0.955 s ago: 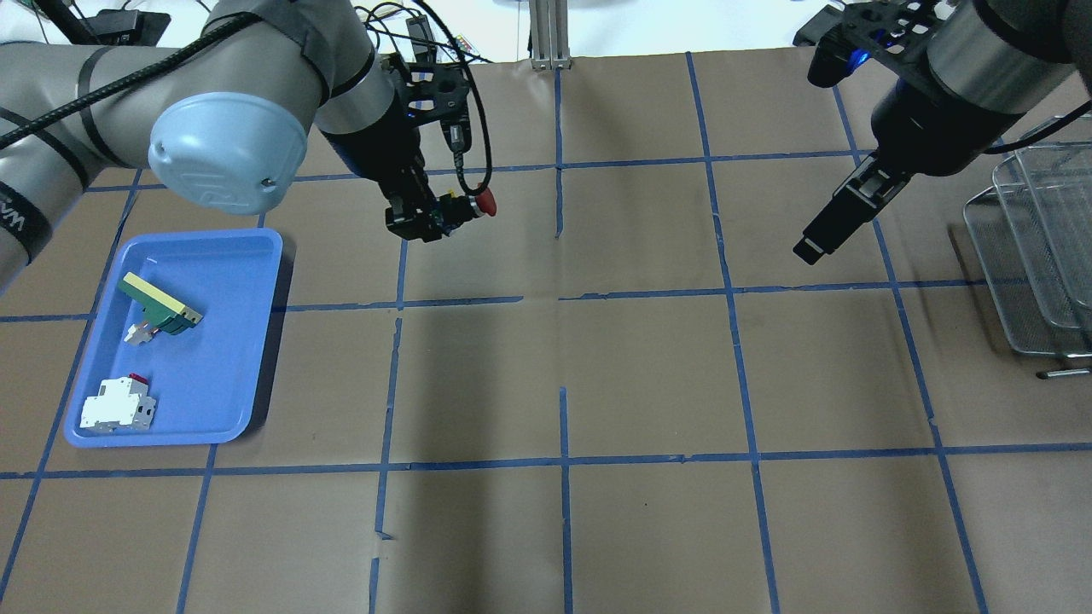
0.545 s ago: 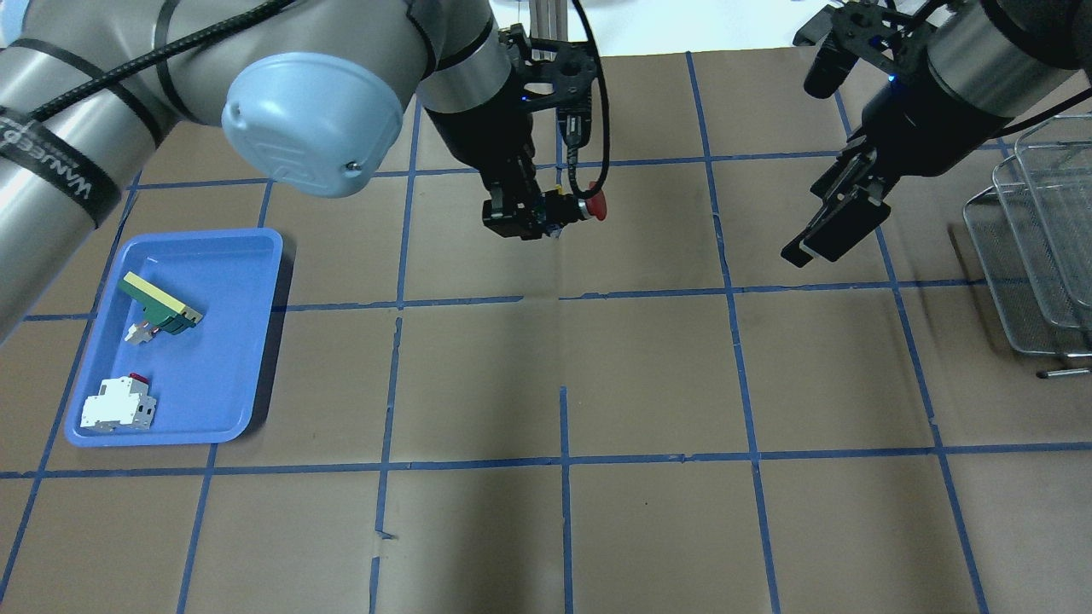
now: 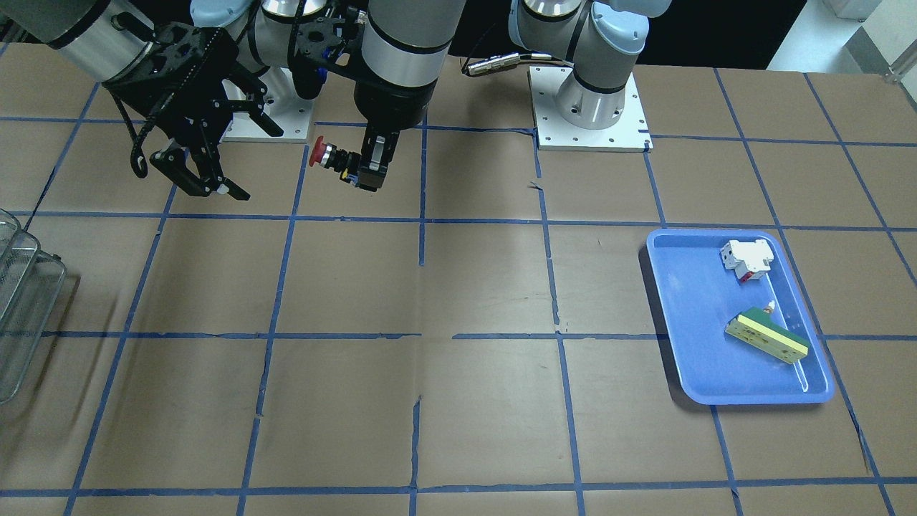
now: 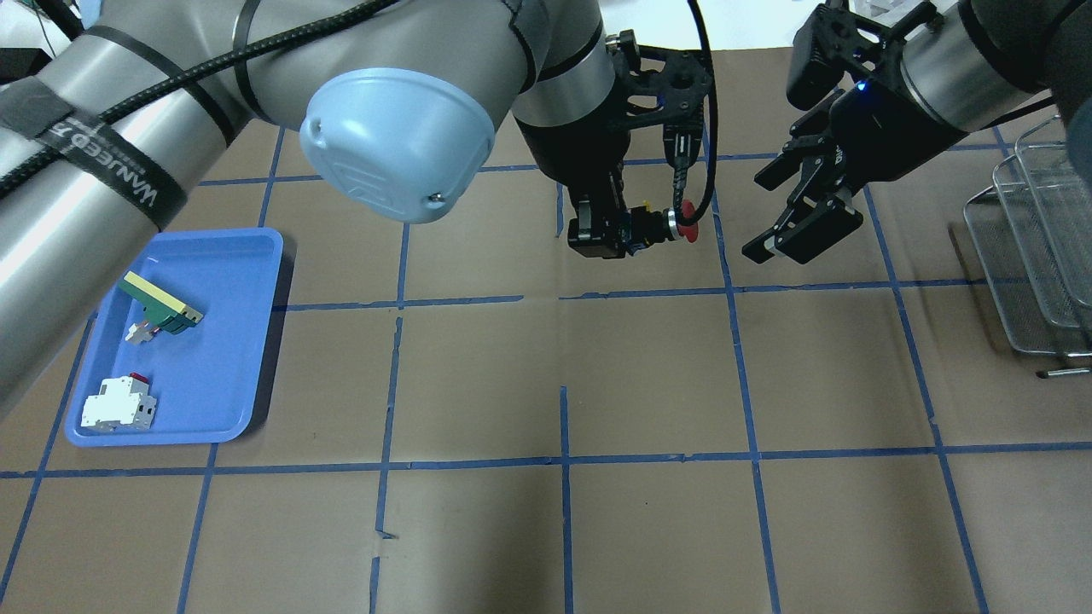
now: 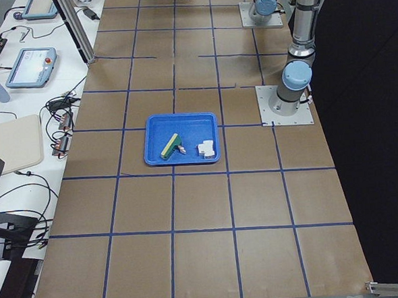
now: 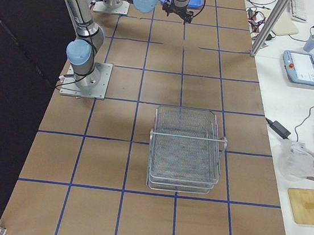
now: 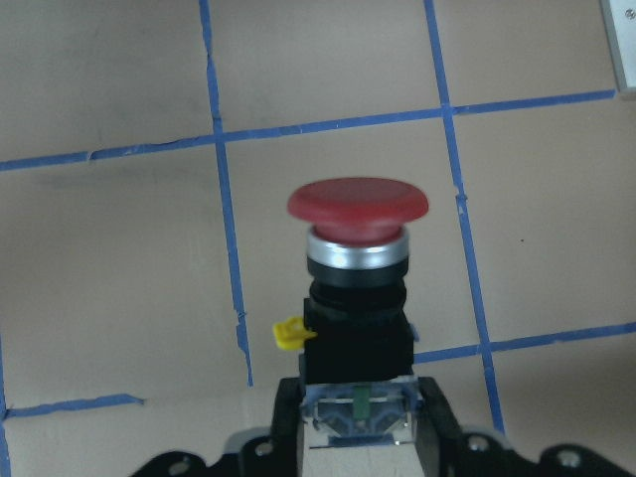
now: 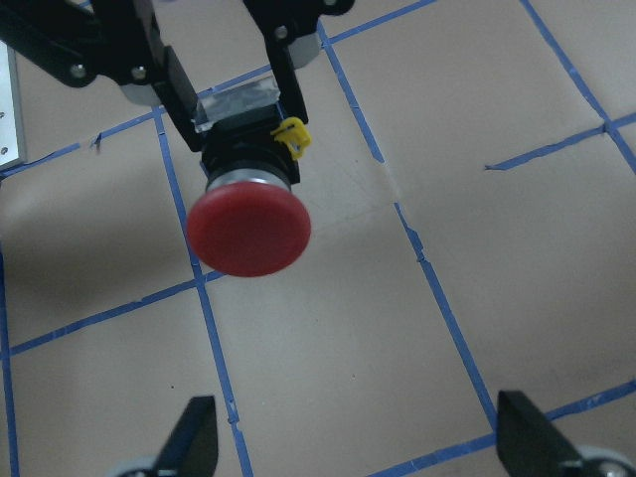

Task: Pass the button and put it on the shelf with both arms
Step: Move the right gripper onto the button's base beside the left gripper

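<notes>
My left gripper (image 4: 614, 234) is shut on the rear block of the button (image 4: 670, 230) and holds it level above the table, with the red cap pointing at my right gripper. The left wrist view shows the button (image 7: 358, 258) upright between the left fingertips. My right gripper (image 4: 768, 217) is open and empty, a short gap from the cap. In the right wrist view the cap (image 8: 248, 229) faces the camera beyond the spread fingertips (image 8: 194, 437). From the front, the button (image 3: 326, 154) hangs between both grippers. The wire shelf (image 4: 1036, 247) stands at the table's right edge.
A blue tray (image 4: 222, 341) at the left holds a green-and-cream bar (image 4: 160, 303) and a white-and-red block (image 4: 118, 405). The shelf also shows in the exterior right view (image 6: 186, 150). Brown paper with blue tape lines covers the table.
My left arm has carried the button well to the right, close to the right gripper. The right gripper has turned and shifted left, so its spread jaws now face the red cap.
</notes>
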Controlling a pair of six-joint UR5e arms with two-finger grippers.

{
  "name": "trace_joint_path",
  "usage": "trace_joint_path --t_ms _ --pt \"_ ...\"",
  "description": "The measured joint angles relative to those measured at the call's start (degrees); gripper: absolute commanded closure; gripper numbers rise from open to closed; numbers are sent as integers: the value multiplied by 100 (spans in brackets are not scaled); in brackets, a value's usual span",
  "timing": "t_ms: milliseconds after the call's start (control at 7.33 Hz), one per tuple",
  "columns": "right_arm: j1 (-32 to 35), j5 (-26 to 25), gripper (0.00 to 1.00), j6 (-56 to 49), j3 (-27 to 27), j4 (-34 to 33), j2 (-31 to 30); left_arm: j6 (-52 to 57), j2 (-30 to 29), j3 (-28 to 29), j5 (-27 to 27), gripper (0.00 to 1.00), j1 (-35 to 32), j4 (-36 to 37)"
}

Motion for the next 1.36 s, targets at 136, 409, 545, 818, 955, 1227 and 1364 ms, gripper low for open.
trace_joint_path --t_ms 136,409,545,818,955,1227,1364 --pt "-22 71 2 -331 24 74 -6 -62 -28 79 -43 100 -48 2" --pt "-110 216 3 -722 34 324 -29 -197 -101 166 -95 100 -121 28" --pt "-134 339 2 -770 35 460 -44 -216 -136 214 -148 100 -137 45" --pt "-149 575 2 -789 24 797 -113 -231 -205 261 -211 100 -142 118" --pt "-151 607 3 -793 21 964 -222 -236 -220 270 -232 100 -140 139" --pt "-151 710 2 -905 27 1110 -372 -243 -222 300 -273 100 -131 150" --pt "-158 836 2 -1061 32 1103 -384 -248 -213 304 -280 100 -129 151"
